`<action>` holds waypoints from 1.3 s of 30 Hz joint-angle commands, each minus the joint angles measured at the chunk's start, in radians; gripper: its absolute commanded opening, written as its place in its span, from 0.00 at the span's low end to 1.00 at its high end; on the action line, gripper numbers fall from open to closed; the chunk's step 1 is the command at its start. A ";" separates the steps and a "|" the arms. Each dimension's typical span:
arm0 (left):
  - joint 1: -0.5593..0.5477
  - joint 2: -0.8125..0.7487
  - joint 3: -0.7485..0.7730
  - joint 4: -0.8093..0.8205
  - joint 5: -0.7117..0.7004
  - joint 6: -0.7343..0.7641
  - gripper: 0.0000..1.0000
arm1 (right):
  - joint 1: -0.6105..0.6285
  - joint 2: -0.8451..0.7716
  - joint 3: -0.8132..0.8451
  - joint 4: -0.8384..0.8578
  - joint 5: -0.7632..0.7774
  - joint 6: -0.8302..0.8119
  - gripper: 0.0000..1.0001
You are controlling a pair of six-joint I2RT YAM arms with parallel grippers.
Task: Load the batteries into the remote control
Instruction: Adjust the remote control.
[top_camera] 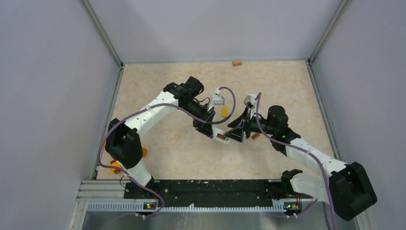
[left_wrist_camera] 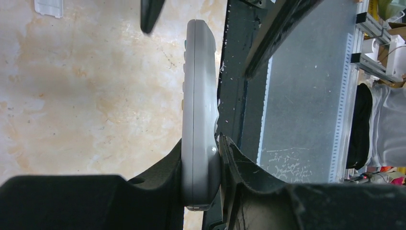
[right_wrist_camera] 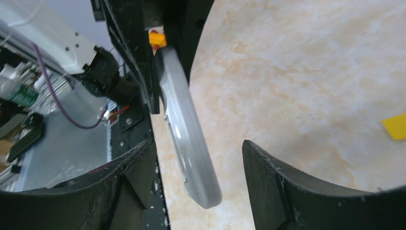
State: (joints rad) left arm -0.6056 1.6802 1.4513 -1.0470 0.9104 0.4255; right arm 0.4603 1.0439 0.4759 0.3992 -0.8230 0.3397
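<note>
**Left gripper (left_wrist_camera: 201, 163) clamping a slim white rectangular plastic remote control (left_wrist_camera: 198, 96), right gripper (right_wrist_camera: 196, 148) standing open around it**

The left gripper's black fingers (left_wrist_camera: 163, 172) are pressing on both broad faces of the remote control at its near end, so this grip is closed firmly on it. The remote control is pointing away from that wrist and showing mostly its thin edge, with small raised buttons peeking out along one face. Beside it the beige marbled tabletop (left_wrist_camera: 86, 96) is filling the left of that view. In the top view the two arms are meeting near the middle of the tabletop, the grippers facing each other.

The right gripper's two dark fingers (right_wrist_camera: 268, 191) are flanking the free, rounded end of the remote control. A strip of tabletop is showing between the remote control and each finger, so neither one is touching it. Both dark fingertips of this gripper are also showing at the top of the left wrist view, one on each side of the remote control's far end.

A flat yellow block (right_wrist_camera: 395, 127) is lying on the tabletop, apart from the remote control, and a small white ribbed plastic piece (left_wrist_camera: 48, 7) is lying further off
</note>
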 commanded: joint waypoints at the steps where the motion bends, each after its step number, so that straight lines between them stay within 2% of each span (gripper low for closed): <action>1: -0.003 -0.055 0.054 -0.019 0.086 0.050 0.06 | 0.075 0.036 0.069 0.006 -0.102 -0.030 0.66; 5: -0.007 -0.064 0.054 -0.024 0.106 0.060 0.13 | 0.093 0.049 0.085 0.011 -0.166 -0.016 0.59; 8: -0.007 -0.071 0.058 -0.041 0.121 0.080 0.18 | 0.094 0.049 0.103 -0.007 -0.164 -0.014 0.42; 11: -0.006 -0.100 0.053 -0.014 0.143 0.075 0.40 | 0.094 0.045 0.121 0.000 -0.139 0.009 0.18; 12: -0.005 -0.117 0.048 0.021 0.151 0.054 0.50 | 0.094 0.041 0.124 0.022 -0.127 0.029 0.09; 13: -0.003 -0.135 0.034 0.078 0.154 -0.002 0.65 | 0.094 0.035 0.123 0.045 -0.101 0.052 0.01; 14: -0.001 -0.163 0.017 0.195 0.136 -0.113 0.78 | 0.094 0.025 0.122 0.057 -0.055 0.073 0.00; 15: 0.000 -0.184 0.001 0.288 0.117 -0.201 0.84 | 0.094 0.012 0.117 0.077 -0.014 0.090 0.00; 18: 0.008 -0.238 -0.059 0.546 0.069 -0.454 0.92 | 0.094 -0.044 0.085 0.189 0.124 0.182 0.00; 22: 0.020 -0.302 -0.196 0.975 -0.067 -0.886 0.90 | 0.094 -0.071 0.041 0.369 0.272 0.362 0.00; 25: 0.020 -0.341 -0.318 1.349 -0.145 -1.189 0.86 | 0.094 -0.058 0.024 0.510 0.326 0.482 0.00; 28: 0.020 -0.360 -0.389 1.600 -0.198 -1.390 0.79 | 0.094 -0.048 0.038 0.549 0.346 0.567 0.00; 31: 0.021 -0.362 -0.379 1.630 -0.213 -1.450 0.75 | 0.094 -0.029 0.068 0.546 0.326 0.600 0.00; 36: 0.022 -0.373 -0.402 1.676 -0.236 -1.491 0.82 | 0.094 -0.023 0.060 0.560 0.346 0.628 0.00; 39: 0.022 -0.380 -0.418 1.684 -0.249 -1.494 0.73 | 0.092 -0.022 0.053 0.577 0.366 0.655 0.00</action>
State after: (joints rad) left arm -0.5877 1.3380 1.0607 0.5182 0.6991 -1.0027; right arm 0.5480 1.0203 0.5045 0.8791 -0.4934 0.9390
